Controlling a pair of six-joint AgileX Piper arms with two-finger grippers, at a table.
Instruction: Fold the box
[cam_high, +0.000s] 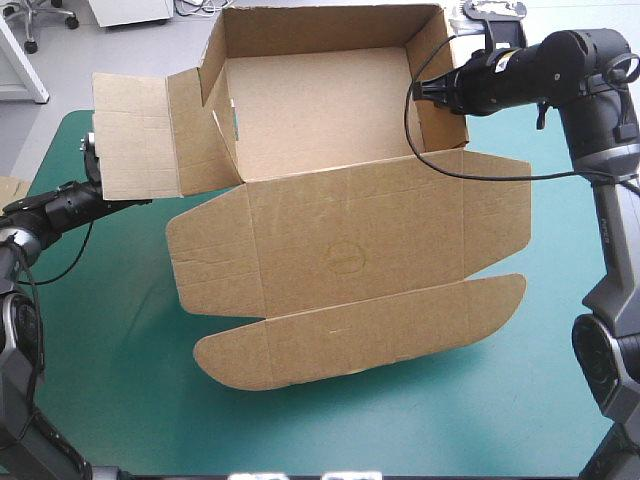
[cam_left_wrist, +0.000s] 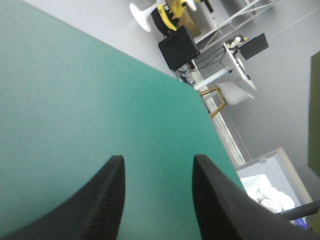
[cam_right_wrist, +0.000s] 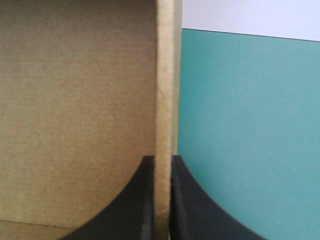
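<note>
The brown box (cam_high: 340, 250) stands partly raised on the teal-green cover: back and side walls are up at the far side, and the lid with its rounded tuck flap (cam_high: 360, 340) lies flat toward the front. My right gripper (cam_high: 420, 88) is shut on the top edge of the right wall (cam_right_wrist: 165, 75), one finger inside and one outside. An unfolded side flap (cam_high: 135, 135) sticks out at the box's left. My left gripper (cam_left_wrist: 157, 162) stands open over bare cover with nothing between its fingers. In the high view it is mostly hidden behind that flap.
A corner of more brown board (cam_high: 10, 188) shows at the table's left edge. Bare teal-green cover (cam_high: 120, 330) lies in front of the left arm and to the right of the lid (cam_high: 560, 300).
</note>
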